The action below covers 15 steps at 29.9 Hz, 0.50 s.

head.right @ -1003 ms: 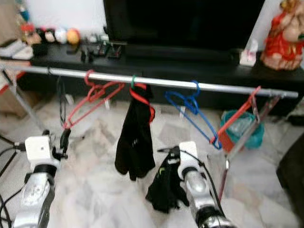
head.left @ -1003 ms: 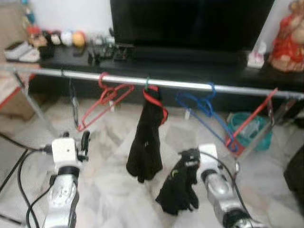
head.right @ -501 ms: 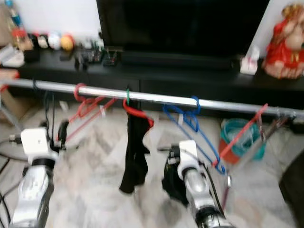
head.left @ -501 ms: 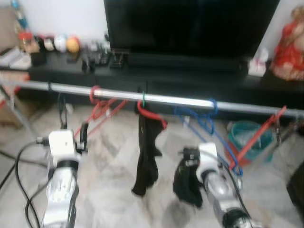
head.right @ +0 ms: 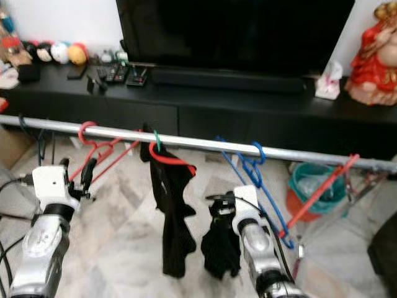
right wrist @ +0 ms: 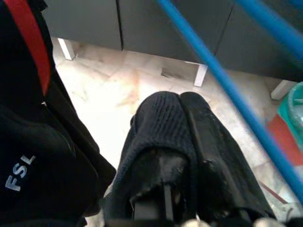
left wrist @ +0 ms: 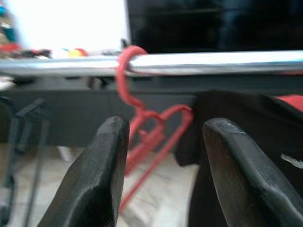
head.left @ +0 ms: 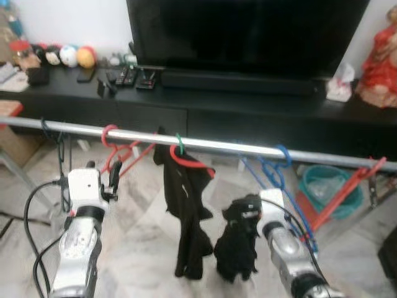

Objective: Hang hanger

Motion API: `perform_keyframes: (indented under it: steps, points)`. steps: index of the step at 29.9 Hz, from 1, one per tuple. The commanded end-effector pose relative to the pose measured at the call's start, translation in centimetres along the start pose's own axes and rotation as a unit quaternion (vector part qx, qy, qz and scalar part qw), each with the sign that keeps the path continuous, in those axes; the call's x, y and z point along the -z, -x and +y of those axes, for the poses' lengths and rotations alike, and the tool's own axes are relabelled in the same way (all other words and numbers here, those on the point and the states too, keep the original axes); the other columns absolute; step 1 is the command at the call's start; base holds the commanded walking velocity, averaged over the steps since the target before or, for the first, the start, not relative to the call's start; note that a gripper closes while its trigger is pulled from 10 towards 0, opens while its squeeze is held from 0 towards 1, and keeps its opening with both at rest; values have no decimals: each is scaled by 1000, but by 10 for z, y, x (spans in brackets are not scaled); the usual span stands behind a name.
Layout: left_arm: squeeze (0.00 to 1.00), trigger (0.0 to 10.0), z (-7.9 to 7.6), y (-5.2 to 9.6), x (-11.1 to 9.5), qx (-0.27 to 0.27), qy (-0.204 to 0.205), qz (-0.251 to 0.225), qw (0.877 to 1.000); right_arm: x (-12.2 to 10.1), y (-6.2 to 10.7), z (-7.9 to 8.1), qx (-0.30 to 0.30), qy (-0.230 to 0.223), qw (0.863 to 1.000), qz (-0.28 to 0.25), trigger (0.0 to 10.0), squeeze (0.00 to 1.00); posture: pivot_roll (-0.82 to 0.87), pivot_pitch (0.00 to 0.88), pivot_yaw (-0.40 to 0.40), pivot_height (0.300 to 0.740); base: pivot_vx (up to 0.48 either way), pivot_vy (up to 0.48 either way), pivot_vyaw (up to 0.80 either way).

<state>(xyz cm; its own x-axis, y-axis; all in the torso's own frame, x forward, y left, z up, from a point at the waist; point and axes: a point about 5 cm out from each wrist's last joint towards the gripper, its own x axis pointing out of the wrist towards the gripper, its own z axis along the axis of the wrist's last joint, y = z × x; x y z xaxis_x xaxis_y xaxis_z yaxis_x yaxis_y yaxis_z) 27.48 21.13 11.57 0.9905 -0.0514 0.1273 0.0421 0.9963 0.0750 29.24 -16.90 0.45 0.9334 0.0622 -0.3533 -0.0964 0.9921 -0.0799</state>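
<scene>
While the left gripper [left wrist: 163, 182] hovers with fingers spread wide below the silver rail [head.left: 236, 147], a red hanger [head.left: 189, 162] with a black garment [head.left: 186, 217] hangs at its 3 o'clock. Right gripper [right wrist: 182, 127] clamps a dark knit cloth [head.left: 239, 242], blue hangers [head.left: 276, 171] at its 1 o'clock.

Both silver arms raised forward, left gripper [left wrist: 161, 175] with black fingers parted, right gripper [right wrist: 182, 142] closed inside black knit cloth [head.left: 239, 239].
</scene>
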Motion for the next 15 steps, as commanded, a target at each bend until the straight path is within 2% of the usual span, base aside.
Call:
perform_keyframes:
  steps: [1,7,10,15]
  points:
    - [0,10000,5,4,-4,33,2,10,999,-5,-1,-1,2,-1,1000,-12,10000,0,-20,0,-4,740,0,0,0]
    - [0,10000,17,5,-9,76,6,37,996,-5,-2,-1,-2,-3,1000,-13,10000,0,-16,0,-5,740,0,0,0]
    - [0,10000,29,4,-14,67,10,40,997,-5,-2,1,-14,-4,1000,-12,10000,0,-9,0,-6,740,0,0,0]
    - [0,10000,29,3,-15,70,8,42,997,-6,-1,7,-36,-4,999,-17,10000,0,-15,0,-4,740,0,0,0]
